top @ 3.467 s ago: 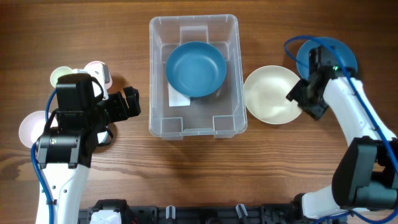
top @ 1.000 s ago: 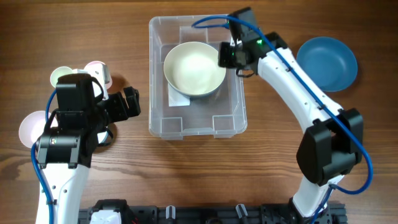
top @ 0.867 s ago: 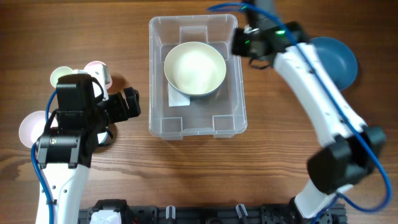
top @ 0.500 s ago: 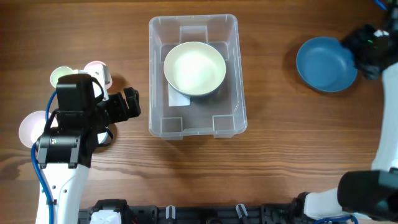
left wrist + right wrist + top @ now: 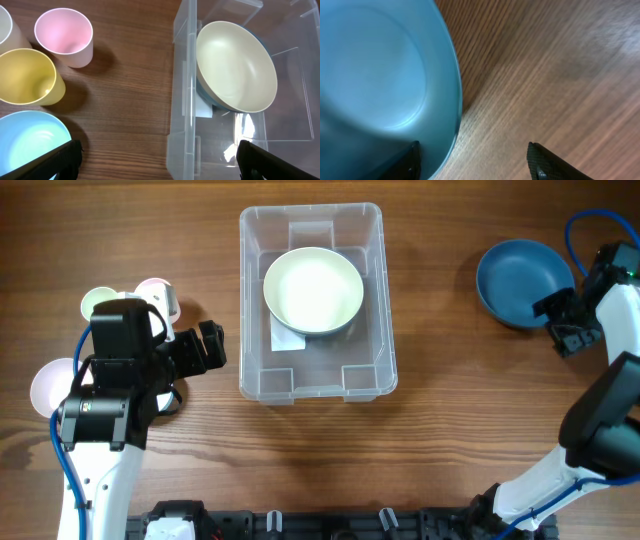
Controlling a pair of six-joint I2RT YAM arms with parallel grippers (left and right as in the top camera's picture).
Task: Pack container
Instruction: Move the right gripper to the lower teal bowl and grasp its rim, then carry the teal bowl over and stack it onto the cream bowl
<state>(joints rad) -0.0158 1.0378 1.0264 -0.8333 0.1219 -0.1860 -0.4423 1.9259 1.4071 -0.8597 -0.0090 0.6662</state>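
Swinging clear of the container (image 5: 383, 330), the right gripper (image 5: 562, 325) has crossed to the loose blue bowl (image 5: 524, 280) well right of the container. Its jaws stand apart astride that bowl's near rim and have not closed on it. The cream bowl (image 5: 313, 288), which seconds ago sat on the table just right of the container, now rests inside the container toward its far end, nested on a second blue bowl (image 5: 209, 100) whose edge shows beneath. One more piece is therefore packed, and the loose blue bowl looks to be next. The container itself sits where it was, at mid-table. Left of the container, the left gripper (image 5: 205, 348) has not moved; it is spread fully and holds nothing, with the pink cup (image 5: 65, 42) and yellow cup (image 5: 27, 75) untouched nearby.
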